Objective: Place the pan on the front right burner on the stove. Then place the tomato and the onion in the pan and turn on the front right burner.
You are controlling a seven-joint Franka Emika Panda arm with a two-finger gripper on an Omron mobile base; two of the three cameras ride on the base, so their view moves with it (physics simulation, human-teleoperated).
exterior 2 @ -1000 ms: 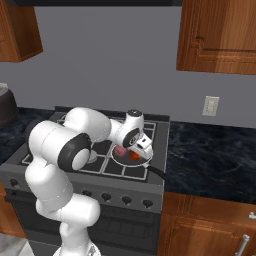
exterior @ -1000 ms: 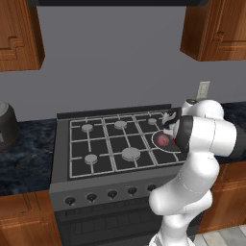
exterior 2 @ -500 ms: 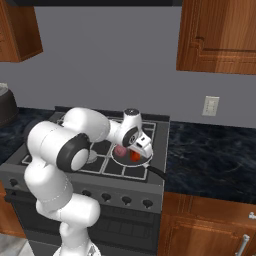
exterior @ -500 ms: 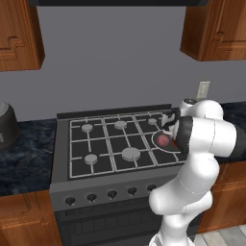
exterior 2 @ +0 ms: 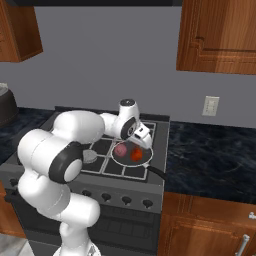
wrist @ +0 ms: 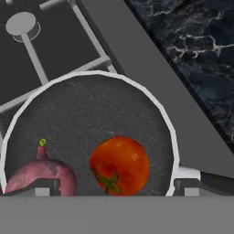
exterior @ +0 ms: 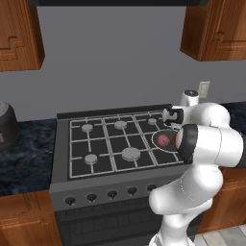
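Pan (wrist: 87,114) sat on the stove (exterior: 120,144) at the front right corner, its light rim ringing a dark grey inside; the front right burner lay under it and could not be seen. In the hand view the lower part of the pan was hidden by the gripper's grey body, and its handle (exterior 2: 159,173) showed best in the right base view, pointing toward the front right edge of the stove. Inside the pan the tomato (wrist: 119,165) and the onion (wrist: 43,176) lay side by side, close together, though whether they touched could not be told. The onion's lower half was hidden in the hand view. In the left base view the arm's white elbow covered the right part of the pan, so only the onion (exterior: 163,140) showed there and the tomato was hidden. In the right base view both balls were visible, the tomato (exterior 2: 136,154) to the right of the onion (exterior 2: 120,150).

Above the pan's far side hovered the gripper (exterior 2: 141,140), holding nothing; its finger tips (wrist: 43,188) stood wide apart at the bottom of the hand view, one at each side of the pan. Black knobs (exterior 2: 126,200) lined the stove front, too small to read their settings.

Compared with the frames a second and half a second earlier, the gripper had lifted slightly away from the pan, while pan, tomato and onion kept their places.
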